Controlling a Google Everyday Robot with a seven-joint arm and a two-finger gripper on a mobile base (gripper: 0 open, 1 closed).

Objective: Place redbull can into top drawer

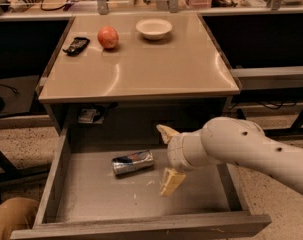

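Note:
The redbull can [132,162] lies on its side on the grey bottom of the open top drawer [86,199], left of centre. My gripper [164,160] hangs over the drawer just right of the can, clear of it. It is open and empty, with one cream finger [166,132] toward the back and the other toward the drawer front. My white arm [251,149] reaches in from the right.
On the beige table top [156,69] stand a round orange-red fruit [108,37], a white bowl [154,28] and a dark flat object [76,45]. A small packet [87,115] lies in the cavity behind the drawer. Desks with clutter run along the back.

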